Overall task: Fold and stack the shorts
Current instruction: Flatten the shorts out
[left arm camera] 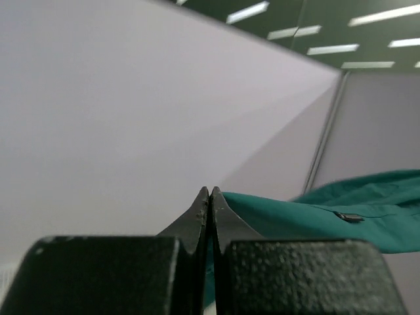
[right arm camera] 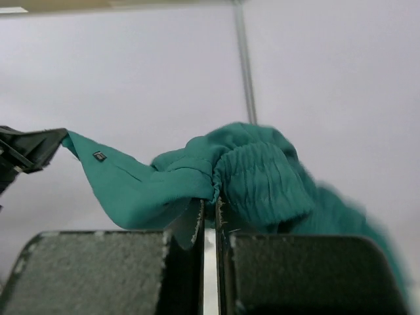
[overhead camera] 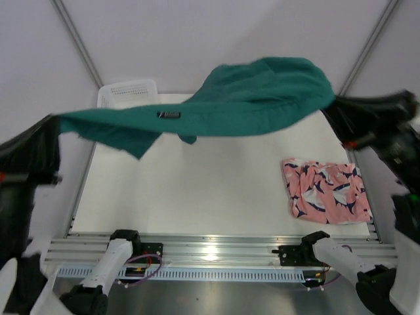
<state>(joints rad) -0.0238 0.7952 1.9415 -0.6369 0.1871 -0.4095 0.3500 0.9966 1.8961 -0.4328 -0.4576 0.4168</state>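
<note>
The teal green shorts (overhead camera: 230,105) hang stretched in the air above the table, held at both ends. My left gripper (overhead camera: 54,125) is shut on their left corner; in the left wrist view its fingertips (left arm camera: 210,193) pinch the teal cloth (left arm camera: 341,220). My right gripper (overhead camera: 336,105) is shut on the right end; in the right wrist view its fingertips (right arm camera: 209,205) grip the gathered waistband (right arm camera: 262,177). The salmon-pink shark-print shorts (overhead camera: 327,190) lie folded on the table at the right front.
A white mesh basket (overhead camera: 126,92) stands at the table's back left, partly behind the hanging cloth. The white table top (overhead camera: 197,190) lies below. An aluminium rail (overhead camera: 216,249) with both arm bases runs along the near edge.
</note>
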